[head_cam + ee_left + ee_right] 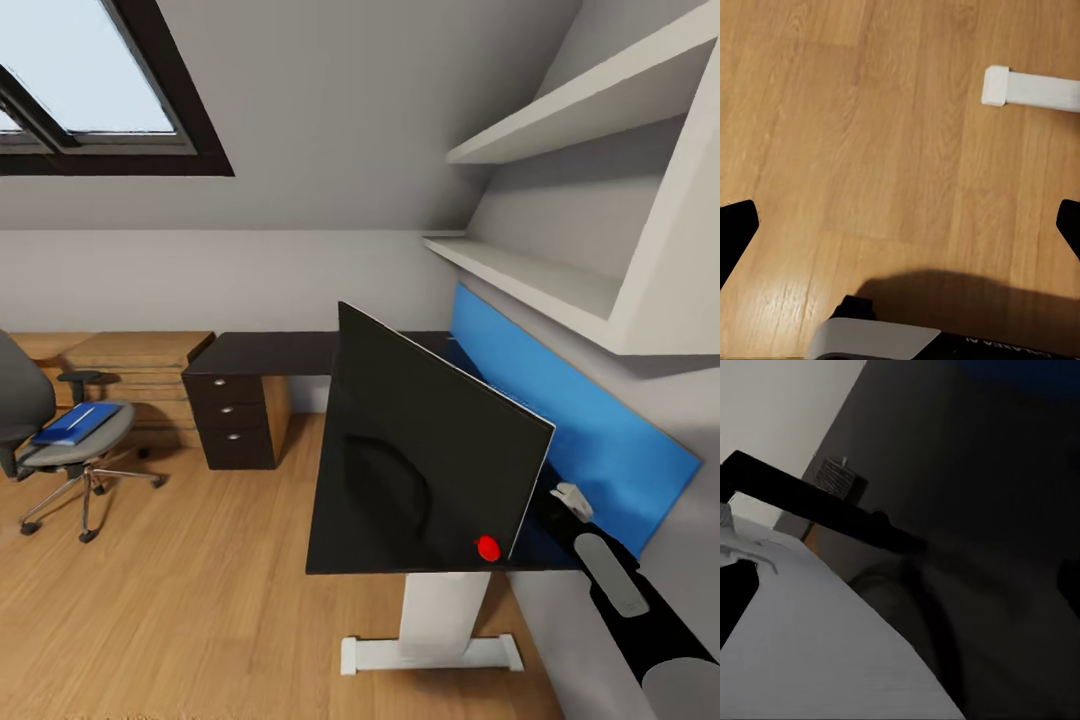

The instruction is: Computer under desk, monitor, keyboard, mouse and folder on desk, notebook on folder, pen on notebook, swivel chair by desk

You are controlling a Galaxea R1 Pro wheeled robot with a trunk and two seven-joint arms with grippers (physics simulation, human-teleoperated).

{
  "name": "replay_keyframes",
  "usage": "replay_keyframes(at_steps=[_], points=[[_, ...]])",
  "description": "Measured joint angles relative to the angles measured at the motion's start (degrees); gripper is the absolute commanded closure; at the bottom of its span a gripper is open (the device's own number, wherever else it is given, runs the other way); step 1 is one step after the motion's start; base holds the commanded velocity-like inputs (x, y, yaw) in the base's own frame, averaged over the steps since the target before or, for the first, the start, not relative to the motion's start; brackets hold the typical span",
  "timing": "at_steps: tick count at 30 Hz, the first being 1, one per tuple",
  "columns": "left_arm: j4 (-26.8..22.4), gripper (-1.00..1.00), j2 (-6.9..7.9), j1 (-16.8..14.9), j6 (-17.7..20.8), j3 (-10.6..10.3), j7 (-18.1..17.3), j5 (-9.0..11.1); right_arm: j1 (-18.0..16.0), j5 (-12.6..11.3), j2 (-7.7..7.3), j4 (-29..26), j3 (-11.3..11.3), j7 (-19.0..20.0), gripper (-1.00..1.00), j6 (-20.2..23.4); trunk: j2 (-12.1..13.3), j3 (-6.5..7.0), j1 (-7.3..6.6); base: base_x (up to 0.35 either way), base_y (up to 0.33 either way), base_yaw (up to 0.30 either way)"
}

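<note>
Right gripper point(570, 497) sits behind the tilted monitor point(420, 460) at the desk's point(270, 352) near end, grip unclear; left pincer hangs released over floor. Folder point(75, 423) lies on the swivel chair point(60, 440).

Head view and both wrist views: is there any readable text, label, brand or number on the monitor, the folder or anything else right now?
No text reads in full.
Large flat black monitor: no lettering, just a small red dot at its lower corner.
Flat bright blue folder on the grey swivel chair: no visible label.
Left wrist view: faint pale marks on the black arm link at the frame edge, cut off and too blurred to read.
</note>
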Motion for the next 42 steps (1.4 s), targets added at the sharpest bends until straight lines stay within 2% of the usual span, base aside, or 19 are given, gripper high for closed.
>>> replay_keyframes(at_steps=[2, 6, 11, 22, 24, 29, 42], points=[[0.0, -1.0, 0.06, 0.01, 0.01, 0.0, 0.0, 0.04, 0.0, 1.08, 0.0, 0.01, 2.54, -0.05, -1.0, -0.15, -0.01, 0.0, -0.01, -0.039, 0.0, 0.144], [0.0, -1.0, 0.07, 0.02, 0.01, 0.0, 0.0, 0.06, 0.0, 1.91, 0.0, 0.01, 3.81, -0.07, -1.0, -0.23, 0.0, 0.0, -0.01, -0.015, 0.0, 0.146], [-0.02, -1.0, 0.08, 0.03, 0.02, 0.01, 0.0, 0.06, -0.01, 3.16, -0.01, -0.02, 4.3, -0.08, -1.0, -0.26, 0.0, 0.0, -0.02, -0.003, 0.0, 0.172], [-0.02, -1.0, 0.09, 0.01, 0.02, 0.01, 0.0, 0.06, -0.01, 3.37, 0.1, -0.03, 4.49, -0.16, -1.0, -0.26, 0.0, 0.0, -0.02, 0.0, 0.0, 0.226], [-0.02, -1.0, 0.09, 0.0, 0.02, 0.01, 0.0, 0.06, -0.01, 3.61, 0.16, -0.01, 5.25, -0.14, -1.0, -0.26, 0.0, 0.0, -0.02, 0.0, 0.0, 0.232], [-0.01, -1.0, 0.06, 0.01, 0.01, 0.01, 0.0, 0.06, 0.0, 3.74, 0.17, 0.0, 5.54, -0.1, -1.0, -0.26, 0.0, 0.0, 0.0, -0.11, 0.0, 0.176], [0.02, -1.0, 0.02, -0.02, -0.01, 0.0, -0.02, 0.05, 0.01, 3.72, 0.08, 0.04, 5.16, 1.95, -1.0, -0.34, 0.0, 0.0, -0.02, -0.086, -0.039, 0.022]])
